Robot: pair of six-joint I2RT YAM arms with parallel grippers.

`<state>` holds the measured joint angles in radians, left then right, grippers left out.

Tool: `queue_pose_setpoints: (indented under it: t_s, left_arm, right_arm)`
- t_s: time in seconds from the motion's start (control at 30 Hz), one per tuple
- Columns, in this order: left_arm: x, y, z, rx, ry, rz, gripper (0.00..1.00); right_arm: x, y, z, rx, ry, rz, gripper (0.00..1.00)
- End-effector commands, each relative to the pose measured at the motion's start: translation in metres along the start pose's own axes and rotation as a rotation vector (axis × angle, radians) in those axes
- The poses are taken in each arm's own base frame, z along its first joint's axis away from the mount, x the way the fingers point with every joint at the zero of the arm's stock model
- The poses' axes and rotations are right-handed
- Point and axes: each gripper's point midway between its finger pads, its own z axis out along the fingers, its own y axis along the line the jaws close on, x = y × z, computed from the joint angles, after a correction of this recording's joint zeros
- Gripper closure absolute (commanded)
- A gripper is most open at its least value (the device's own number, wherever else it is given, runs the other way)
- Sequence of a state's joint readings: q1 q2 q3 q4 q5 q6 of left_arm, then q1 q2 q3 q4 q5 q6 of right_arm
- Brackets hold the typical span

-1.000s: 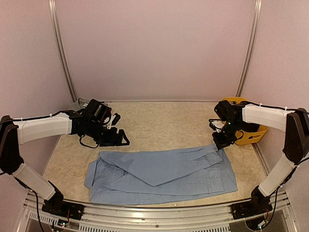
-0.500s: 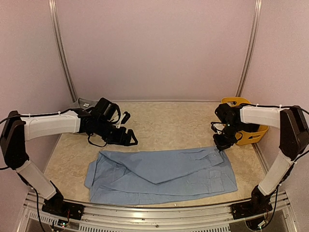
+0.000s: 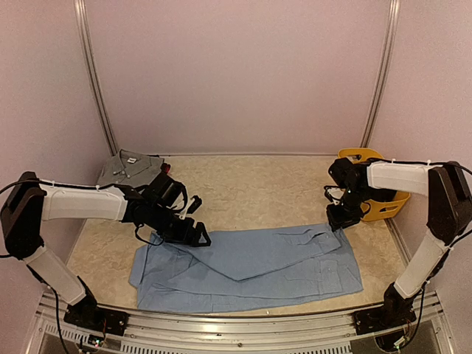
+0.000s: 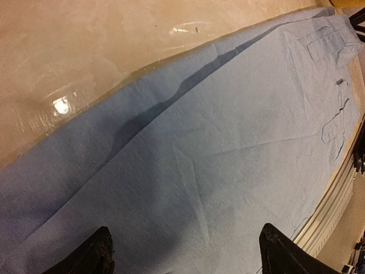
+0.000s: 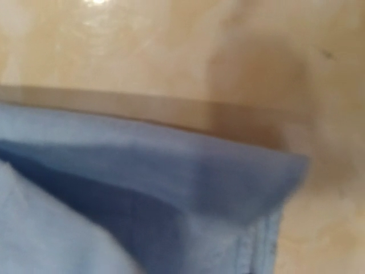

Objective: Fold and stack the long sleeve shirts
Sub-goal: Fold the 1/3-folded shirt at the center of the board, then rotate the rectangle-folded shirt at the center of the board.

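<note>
Two claws at the light blue shirt (image 3: pixel 280 265) — left claw (image 3: pixel 195 236) spread over it, right claw (image 3: pixel 338 221) at its far corner, grip impossible to tell.

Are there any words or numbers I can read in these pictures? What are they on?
White label at the neck of the grey shirt: too small to read.
Light blue shirt: no words or numbers show in any view.
Yellow basket: no writing shows.
Nothing here can be read.
</note>
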<state>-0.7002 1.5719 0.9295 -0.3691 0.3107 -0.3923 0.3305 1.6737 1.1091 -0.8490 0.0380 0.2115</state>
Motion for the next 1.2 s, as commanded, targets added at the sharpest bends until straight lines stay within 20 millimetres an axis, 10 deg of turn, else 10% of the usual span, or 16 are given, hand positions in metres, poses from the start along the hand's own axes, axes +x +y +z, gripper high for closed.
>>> queue_pose_setpoints:
  t_s: [0.0,0.3,0.5,0.9,1.17]
  left_arm:
    - [0.006,0.000,0.003,0.013,-0.020,-0.021,0.17]
    - [0.051,0.040,0.011,-0.122,0.028,-0.109,0.20]
    - [0.040,0.050,0.003,-0.190,-0.081,-0.087,0.19]
    - [-0.014,-0.059,-0.027,0.158,-0.306,0.088,0.18]
    - [0.016,-0.083,0.033,0.183,-0.148,0.134,0.19]
  right_arm:
    - [-0.005,-0.019,-0.030,0.084,-0.055,0.044,0.49]
    - [-0.025,0.003,-0.090,0.053,-0.235,0.015,0.39]
    - [-0.013,0.079,-0.059,-0.242,-0.273,-0.114,0.41]
    - [0.021,0.097,0.011,-0.360,-0.199,-0.114,0.46]
    - [0.031,0.092,0.031,-0.330,-0.161,-0.108,0.47]
